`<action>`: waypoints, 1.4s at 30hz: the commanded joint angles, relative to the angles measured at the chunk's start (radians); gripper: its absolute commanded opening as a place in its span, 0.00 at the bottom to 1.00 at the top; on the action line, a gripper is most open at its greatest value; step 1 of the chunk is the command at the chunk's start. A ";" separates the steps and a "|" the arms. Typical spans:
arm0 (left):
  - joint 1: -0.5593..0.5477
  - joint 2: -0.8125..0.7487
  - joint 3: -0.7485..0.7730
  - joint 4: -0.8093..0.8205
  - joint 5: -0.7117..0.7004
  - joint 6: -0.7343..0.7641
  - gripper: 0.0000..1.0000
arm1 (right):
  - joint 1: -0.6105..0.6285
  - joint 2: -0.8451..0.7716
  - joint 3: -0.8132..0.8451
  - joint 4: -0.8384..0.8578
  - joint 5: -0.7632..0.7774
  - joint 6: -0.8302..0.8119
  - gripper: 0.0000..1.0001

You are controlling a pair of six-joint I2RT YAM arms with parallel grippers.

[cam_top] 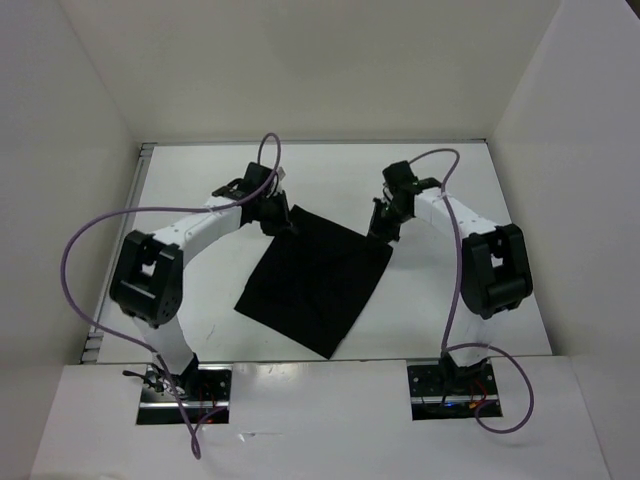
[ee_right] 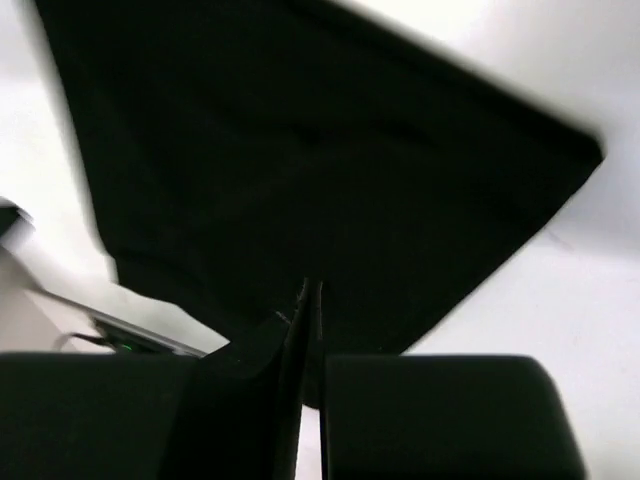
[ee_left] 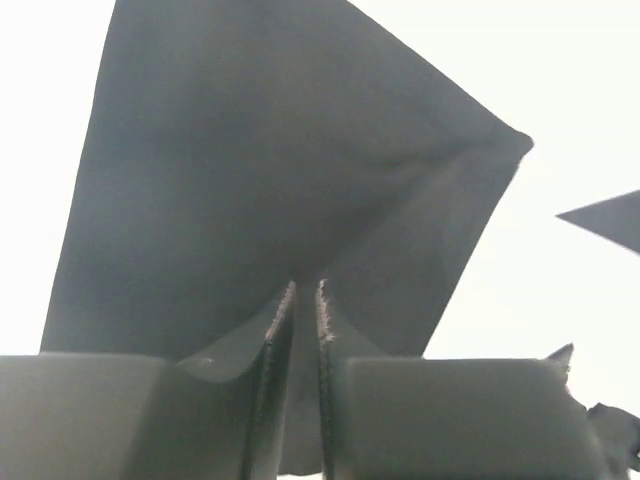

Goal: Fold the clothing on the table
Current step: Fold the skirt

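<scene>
White table (cam_top: pixel 450 300), black clothing (cam_top: pixel 315 280), long axis far-right to near-left.

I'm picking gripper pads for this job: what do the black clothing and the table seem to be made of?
The clothing: thin, soft textile, matte black, likely a light knit or woven cloth. It is held up at one edge by both grippers and shows shallow soft creases in the left wrist view. The table: hard, smooth board with a matte white finish, perhaps laminate. Its surface is even, with no grain visible.
</scene>
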 commanded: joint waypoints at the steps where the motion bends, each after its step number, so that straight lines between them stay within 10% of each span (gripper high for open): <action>1: 0.015 0.168 0.064 -0.027 0.001 0.051 0.15 | 0.050 0.004 -0.144 0.076 0.006 0.029 0.08; 17: 0.052 0.232 -0.116 0.025 0.032 0.010 0.00 | 0.092 0.248 -0.089 0.064 0.120 0.002 0.03; 31: 0.023 0.196 -0.132 0.025 0.053 -0.042 0.00 | 0.007 0.535 0.558 -0.165 0.167 -0.087 0.03; 42: 0.089 0.026 -0.005 -0.114 -0.076 0.034 0.00 | -0.002 0.002 0.091 -0.133 0.224 -0.120 0.40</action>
